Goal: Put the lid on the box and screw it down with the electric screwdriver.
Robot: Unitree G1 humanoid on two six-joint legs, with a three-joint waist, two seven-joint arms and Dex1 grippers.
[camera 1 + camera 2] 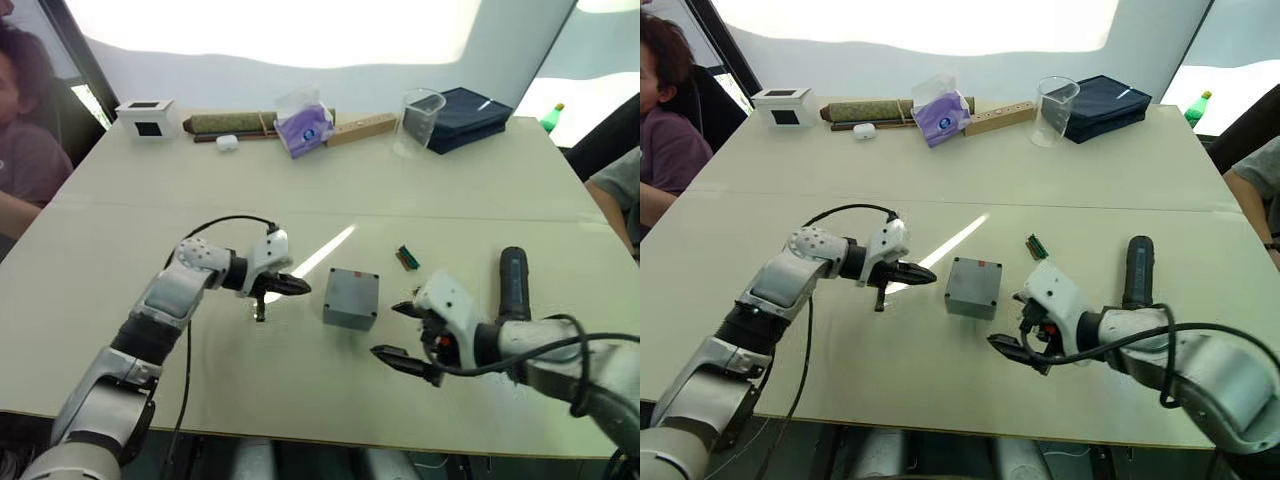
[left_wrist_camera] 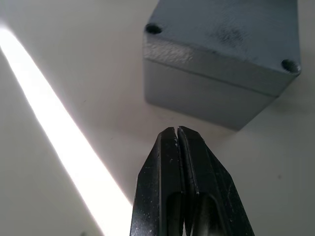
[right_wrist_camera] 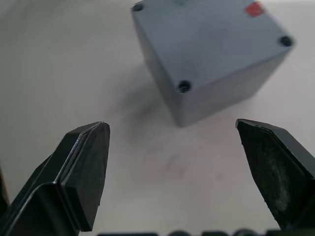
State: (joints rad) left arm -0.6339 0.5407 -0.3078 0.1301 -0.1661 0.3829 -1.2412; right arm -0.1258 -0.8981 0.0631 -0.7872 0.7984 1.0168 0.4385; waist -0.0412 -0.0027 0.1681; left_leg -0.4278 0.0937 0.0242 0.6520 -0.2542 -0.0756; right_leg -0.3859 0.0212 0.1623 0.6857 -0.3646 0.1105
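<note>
Two hands flank the lidded square grey box [image 1: 351,298]: left hand [image 1: 290,286] pinched together, right hand [image 1: 399,333] spread; black cylindrical electric screwdriver [image 1: 513,283] lies unused beside it.

Left arm: reaches from lower left toward frame centre, elbow bent.
Left gripper [image 1: 296,287]: fingers pressed together, empty.
Right arm: enters from lower right.
Right gripper [image 1: 398,333]: fingers spread wide, empty.

Head stereo pair overlooking table [image 1: 120,200], both wrist cameras close on box [image 2: 221,73]

Box [image 1: 351,297] mid-table, lid [image 2: 224,37] on it; electric screwdriver [image 1: 513,283] right
</note>
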